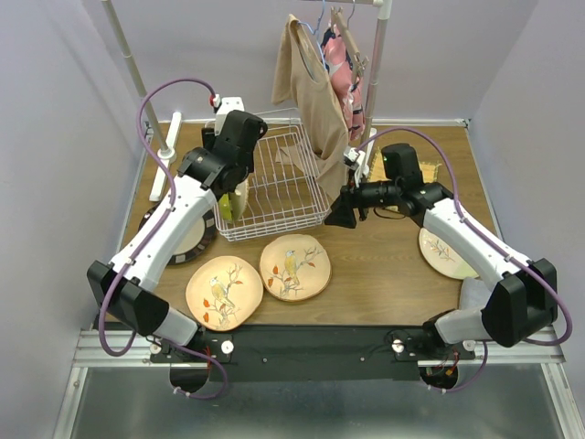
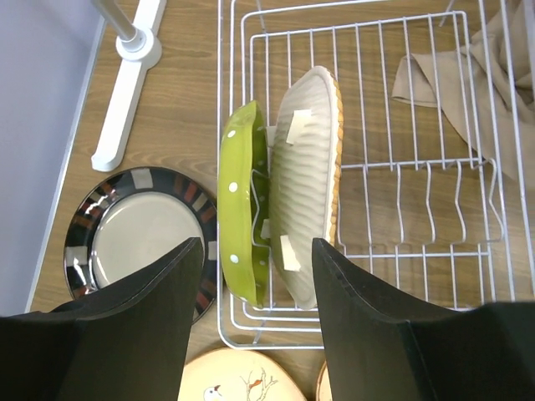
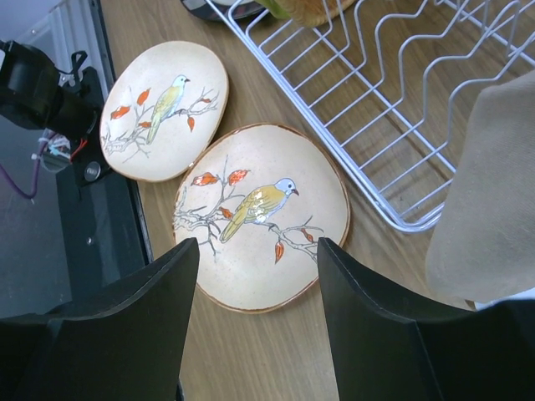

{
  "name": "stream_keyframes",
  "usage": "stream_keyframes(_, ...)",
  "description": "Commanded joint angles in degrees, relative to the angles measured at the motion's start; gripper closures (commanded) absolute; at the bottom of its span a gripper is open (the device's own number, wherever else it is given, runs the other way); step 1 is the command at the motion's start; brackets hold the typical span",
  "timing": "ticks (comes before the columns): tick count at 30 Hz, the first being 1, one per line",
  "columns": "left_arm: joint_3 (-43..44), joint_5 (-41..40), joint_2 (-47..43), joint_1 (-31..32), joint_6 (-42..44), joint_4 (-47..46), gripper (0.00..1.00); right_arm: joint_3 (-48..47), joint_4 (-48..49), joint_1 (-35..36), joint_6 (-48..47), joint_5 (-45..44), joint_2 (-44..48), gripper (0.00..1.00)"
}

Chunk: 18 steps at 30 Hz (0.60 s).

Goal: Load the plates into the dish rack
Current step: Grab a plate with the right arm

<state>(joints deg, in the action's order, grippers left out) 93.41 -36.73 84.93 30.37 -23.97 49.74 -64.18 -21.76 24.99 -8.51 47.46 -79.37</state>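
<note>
The desk (image 1: 384,274) is wood-grain with a low satin sheen. The dish rack (image 2: 418,163) is thin wire in a smooth white coating. In it, the lime plate (image 2: 242,209) is glossy glazed ceramic, and the cream plate (image 2: 305,184) shows a ribbed, matt underside with pale paper-like tape patches. The dark-rimmed plate (image 2: 138,238) has a shiny glaze that catches the light. The two bird plates (image 3: 263,225) (image 3: 163,104) are speckled and softly glazed. The beige garment (image 3: 489,192) is matt, soft cloth. The left end effector (image 2: 257,276) has matt black plastic fingers
</note>
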Motion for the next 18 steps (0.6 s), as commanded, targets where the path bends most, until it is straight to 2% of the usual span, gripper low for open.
stream_keyframes(1, -2.1, 6.2, -3.5, -0.5, 4.8, -6.6, 0.36, 0.4, -2.2, -0.7, -2.4, 2.3, 0.0, 0.33)
stream_keyframes(5, -1.0, 12.6, -1.9, -0.5, 6.1, -9.4, 0.36, 0.3, -2.4, -0.7, -2.7, 2.2, -0.7, 0.33)
stream_keyframes(11, 3.4, 21.1, 2.9, -1.0, 7.2, -12.6, 0.43, 0.1, -2.5, -1.4, -2.8, 1.3, -1.0, 0.33)
stream_keyframes(15, 6.2, 22.7, 8.8, -1.3, 6.9, -12.7, 0.52, 0.1, -2.6, -2.7, -2.7, 0.8, -0.6, 0.33)
stream_keyframes(18, 8.2, 23.5, 12.2, -1.5, 6.6, -13.3, 0.53, 0.0, -2.6, -3.7, -2.5, 1.0, -0.4, 0.33)
